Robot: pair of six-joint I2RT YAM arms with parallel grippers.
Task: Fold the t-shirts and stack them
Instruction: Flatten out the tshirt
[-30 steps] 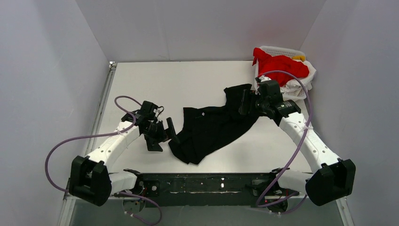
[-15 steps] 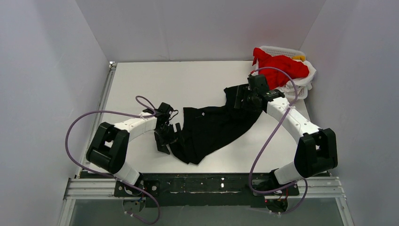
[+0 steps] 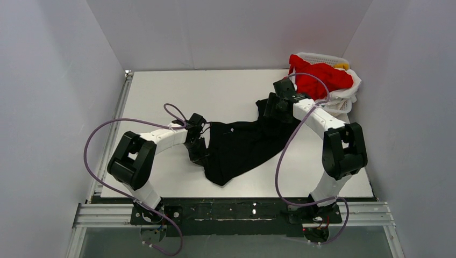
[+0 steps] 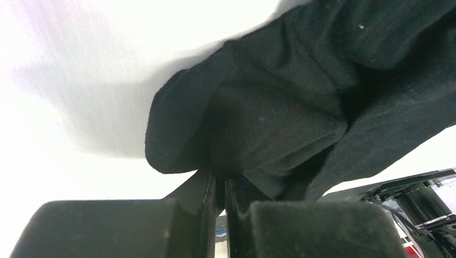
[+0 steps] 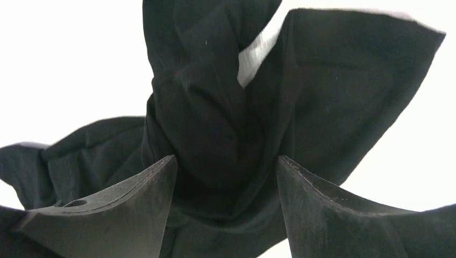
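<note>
A large black t-shirt [image 3: 242, 145] lies crumpled in the middle of the white table [image 3: 177, 91]. My left gripper [image 3: 200, 153] is at the shirt's left edge and shut on a fold of it. In the left wrist view the fingers [image 4: 207, 188] pinch the black cloth [image 4: 279, 97] tightly. My right gripper [image 3: 269, 107] is low over the shirt's far right corner. Its jaws stand open in the right wrist view [image 5: 226, 172], and a ridge of bunched black cloth [image 5: 204, 97] runs between them. A red t-shirt [image 3: 322, 78] lies heaped on the basket.
A white lattice basket [image 3: 322, 56] stands at the table's far right corner, with white cloth [image 3: 341, 99] and a bit of yellow cloth [image 3: 342, 66] under the red one. Grey walls close in the table on three sides. A metal rail [image 3: 115, 123] runs along the left edge.
My left arm has slid right to the black shirt's left edge, and its jaws have shut on the cloth. My right arm has reached farther over the shirt's far corner, jaws slightly narrower.
</note>
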